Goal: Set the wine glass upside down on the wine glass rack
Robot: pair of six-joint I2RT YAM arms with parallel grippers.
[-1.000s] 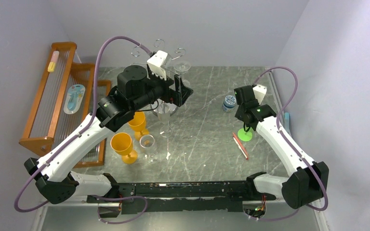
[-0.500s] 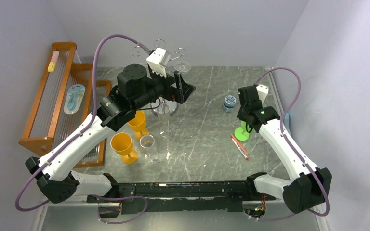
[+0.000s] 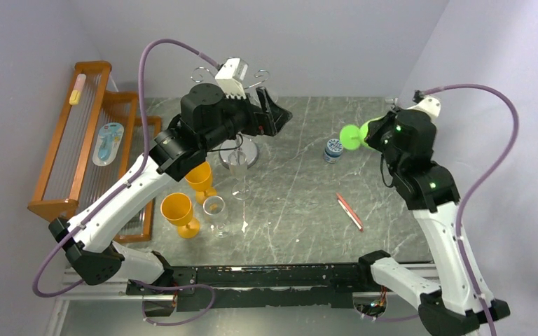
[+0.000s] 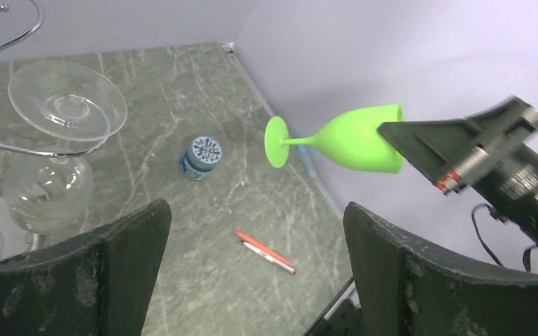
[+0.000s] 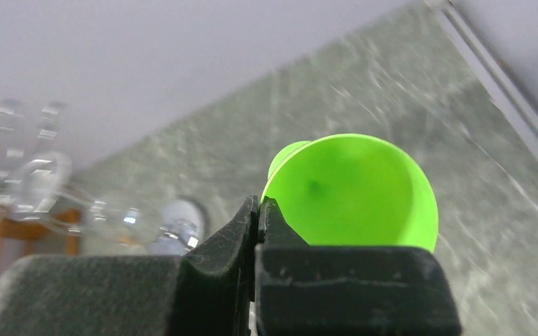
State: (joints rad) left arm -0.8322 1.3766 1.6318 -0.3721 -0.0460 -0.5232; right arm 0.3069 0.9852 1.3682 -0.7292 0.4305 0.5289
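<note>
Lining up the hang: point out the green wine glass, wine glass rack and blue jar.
green wine glass [image 4: 356,140]: left wrist view, on its bowl.
wine glass rack [image 3: 251,148]: top external view, on its disc base.
blue jar [image 4: 204,149]: left wrist view, on its lid.

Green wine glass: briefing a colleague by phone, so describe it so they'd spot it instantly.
On the right of the grey marble table, near the blue-lidded jar, the right hand holds the green wine glass sideways in the air by its rim. It is the only green glass; the rest are orange goblets and clear glasses.
</note>
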